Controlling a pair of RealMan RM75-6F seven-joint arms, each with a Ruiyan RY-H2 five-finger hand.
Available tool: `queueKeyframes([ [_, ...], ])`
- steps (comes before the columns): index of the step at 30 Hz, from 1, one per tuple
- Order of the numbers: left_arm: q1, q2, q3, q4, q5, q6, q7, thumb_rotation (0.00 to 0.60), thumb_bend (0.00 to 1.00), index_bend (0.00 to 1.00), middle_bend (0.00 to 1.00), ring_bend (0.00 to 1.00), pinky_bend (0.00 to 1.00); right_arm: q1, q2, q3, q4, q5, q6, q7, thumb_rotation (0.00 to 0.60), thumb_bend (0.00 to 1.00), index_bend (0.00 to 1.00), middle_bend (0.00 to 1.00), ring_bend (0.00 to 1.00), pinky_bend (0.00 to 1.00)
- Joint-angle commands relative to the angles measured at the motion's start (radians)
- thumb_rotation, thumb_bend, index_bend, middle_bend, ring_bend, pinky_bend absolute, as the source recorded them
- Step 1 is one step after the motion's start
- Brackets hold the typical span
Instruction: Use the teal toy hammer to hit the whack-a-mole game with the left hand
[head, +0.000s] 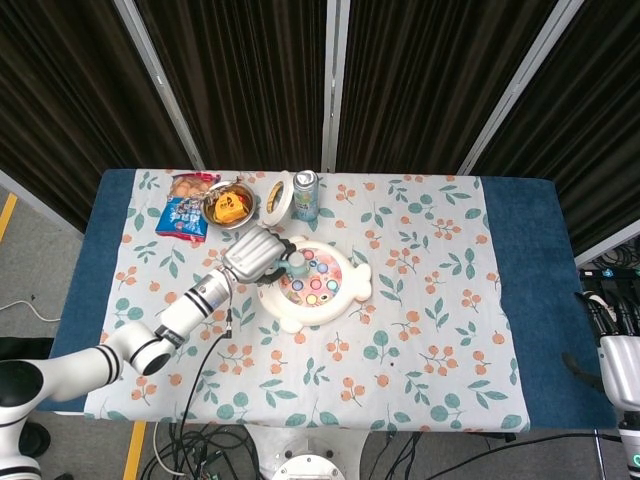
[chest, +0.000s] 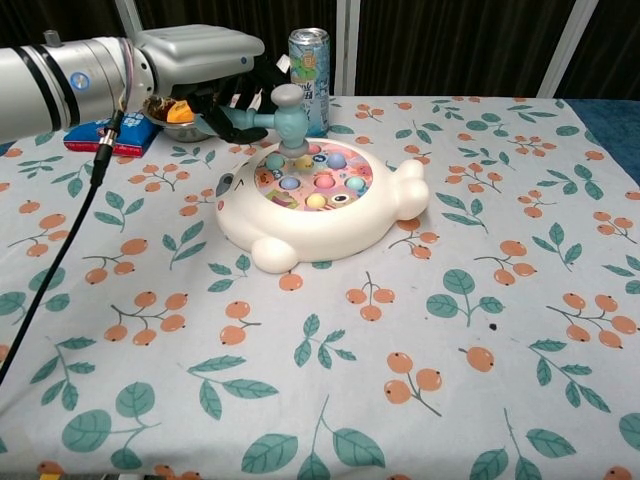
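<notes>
**Left hand holds teal toy hammer over the whack-a-mole game**

A table covered with a white cloth (chest: 480, 300) printed with leaves and orange berries. Near its middle sits a cream, animal-shaped whack-a-mole game (chest: 320, 205) with a round top of coloured pegs. The robot's left hand (chest: 205, 75), silver with dark fingers, reaches in from the left and grips the handle of a teal toy hammer (chest: 285, 115). The fingers are curled tightly round the handle. The hammer head stands upright above the rear left part of the game's peg field, just over the pegs; contact cannot be told.

Behind the game stands a drinks can (chest: 309, 65). In the head view, a roll of tape (head: 278, 196) lies beside the can, then a metal bowl (head: 229, 205) of orange snacks and a blue snack packet (head: 184, 216) further left.

The right hand (head: 618, 352) shows only at the head view's lower right edge, off the table; whether its fingers are spread or curled cannot be told.
</notes>
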Motion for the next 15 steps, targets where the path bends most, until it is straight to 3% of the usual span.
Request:
queueKeyframes([
  [1, -0.008, -0.016, 0.002, 0.030, -0.015, -0.018, 0.011, 0.600, 0.56, 0.63, 0.72, 0.57, 0.89, -0.002, 0.001, 0.000, 0.000, 0.002, 0.001, 0.000, 0.600, 0.14, 0.10, 0.20, 0.00, 0.01],
  [15, -0.009, -0.027, 0.015, 0.063, -0.033, -0.033, 0.008, 0.600, 0.56, 0.63, 0.72, 0.57, 0.89, -0.010, -0.001, -0.001, 0.001, -0.001, 0.010, 0.002, 0.600, 0.14, 0.10, 0.20, 0.00, 0.01],
])
